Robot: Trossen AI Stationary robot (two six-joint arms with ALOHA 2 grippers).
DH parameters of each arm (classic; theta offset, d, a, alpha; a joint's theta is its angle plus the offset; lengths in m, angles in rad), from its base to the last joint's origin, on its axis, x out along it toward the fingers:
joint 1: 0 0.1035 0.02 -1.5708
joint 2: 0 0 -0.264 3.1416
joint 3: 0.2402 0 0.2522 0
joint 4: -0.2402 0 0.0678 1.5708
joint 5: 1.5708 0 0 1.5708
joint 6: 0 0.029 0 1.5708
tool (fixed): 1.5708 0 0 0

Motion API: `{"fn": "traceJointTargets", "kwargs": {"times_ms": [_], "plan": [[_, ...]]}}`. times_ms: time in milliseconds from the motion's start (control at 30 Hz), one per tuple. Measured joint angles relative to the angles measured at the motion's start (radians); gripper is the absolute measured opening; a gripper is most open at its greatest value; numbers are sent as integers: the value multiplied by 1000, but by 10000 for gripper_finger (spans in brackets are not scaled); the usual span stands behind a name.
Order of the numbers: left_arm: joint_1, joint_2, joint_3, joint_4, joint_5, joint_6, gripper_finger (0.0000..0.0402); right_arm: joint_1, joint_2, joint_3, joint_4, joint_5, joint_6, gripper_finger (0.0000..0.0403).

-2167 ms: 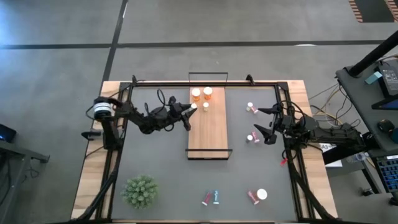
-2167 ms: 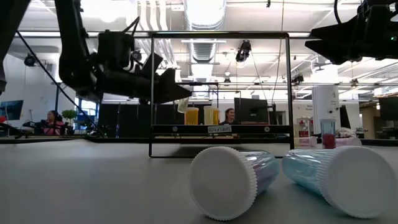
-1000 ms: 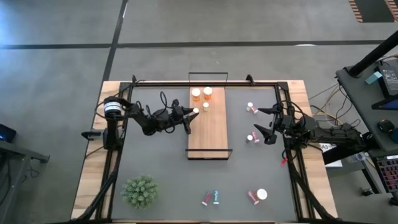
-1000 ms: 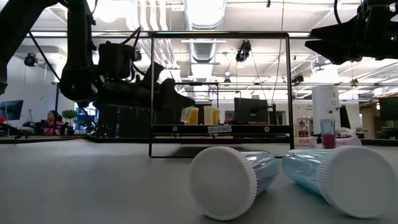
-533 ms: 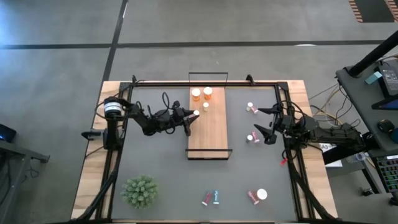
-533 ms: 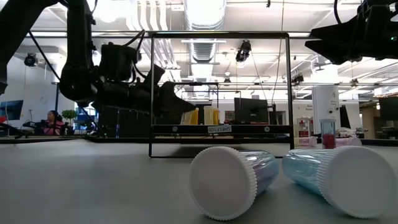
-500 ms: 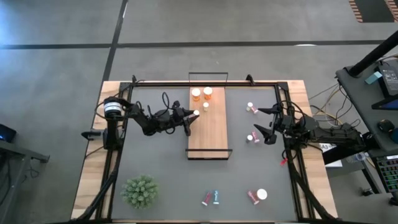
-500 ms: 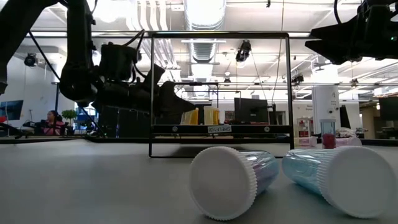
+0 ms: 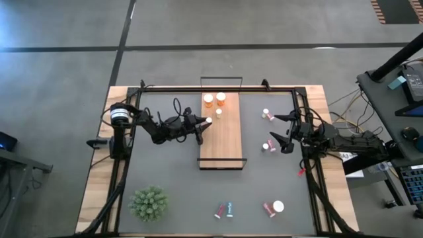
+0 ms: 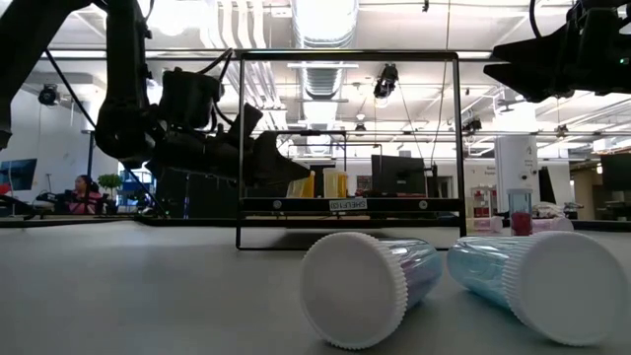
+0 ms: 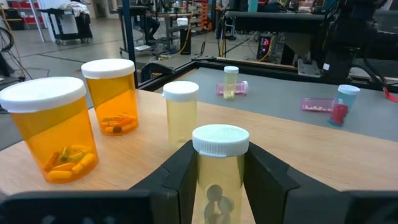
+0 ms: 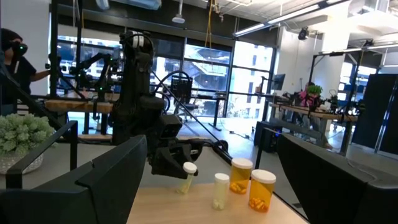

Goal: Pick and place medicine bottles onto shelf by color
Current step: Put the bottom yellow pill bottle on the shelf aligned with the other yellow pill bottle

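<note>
left gripper (image 11: 219,180) is clamped on a slim pale-yellow bottle (image 11: 219,163) with a white ribbed cap, fingers on the body just under the cap, bottle upright. in the high view the left gripper (image 9: 200,125) sits over the left edge of the shelf (image 9: 225,142), toward its far end. whether the bottle base touches the board can't be told.

just beyond the fingers stands a second pale-yellow bottle (image 11: 181,112), same type. further out to one side are two wider orange bottles (image 11: 112,96), both upright on the wood. so the yellow pair looks grouped beside the orange pair; judgement: the placing step is almost done, release comes next.

right gripper (image 9: 284,140) hangs off the right side of the shelf with jaws wide apart, holding nothing. a pink-red bottle (image 9: 269,147) lies just beside it and another small bottle (image 9: 267,114) is near it toward the far edge. four more bottles (image 9: 225,211) lie near the front edge, along with a green plant (image 9: 149,203).

handling, as a guess: thin clear plastic, near empty, so light and easy to tip. smooth wall is slippery; the ribbed cap grips better. tall and narrow, so hold mid-body or just below the cap, squeeze lightly, and open only once the base sits flat. neighbour bottle is close, so back out straight.
</note>
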Motion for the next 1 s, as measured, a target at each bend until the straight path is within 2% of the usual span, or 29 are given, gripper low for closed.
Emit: {"fn": "traceJointTargets", "kwargs": {"times_ms": [367, 833, 1000], "plan": [[25, 0, 19, 0, -16, 79, 96, 0, 0, 0, 0, 0, 0, 350], [67, 0, 32, -9, -6, 78, 96, 0, 0, 0, 0, 0, 0, 350], [69, 0, 32, -37, -7, 31, 96, 0, 0, 0, 0, 0, 0, 350]]}}
